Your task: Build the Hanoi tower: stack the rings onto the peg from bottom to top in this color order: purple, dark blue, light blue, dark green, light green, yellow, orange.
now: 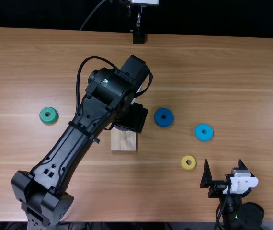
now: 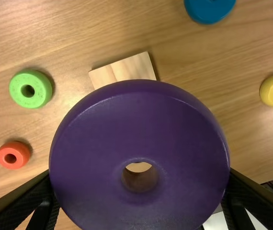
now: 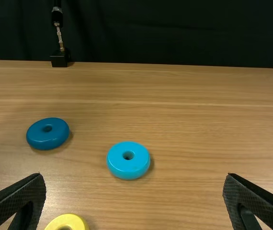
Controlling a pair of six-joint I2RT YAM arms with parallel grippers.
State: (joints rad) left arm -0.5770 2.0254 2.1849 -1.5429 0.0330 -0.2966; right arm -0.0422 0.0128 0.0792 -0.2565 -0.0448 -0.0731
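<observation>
Purple ring (image 2: pixel 103 143) is clenched in left gripper (image 1: pixel 132 117) over wooden base (image 1: pixel 123 142). Dark blue ring (image 1: pixel 164 122), light blue ring (image 1: pixel 204 136), yellow ring (image 1: pixel 184 164) and empty, spread right gripper (image 1: pixel 222 161) are right of base; dark green ring (image 1: pixel 49 120) is left.

The top view looks steeply down and forward from above the surface (image 1: pixel 242 91). The left wrist view looks down, very near the purple ring (image 2: pixel 136 120). The right wrist view faces forward across it to the black curtain (image 3: pixel 175 33). All three views share the yellow ring (image 1: pixel 183 163).
</observation>
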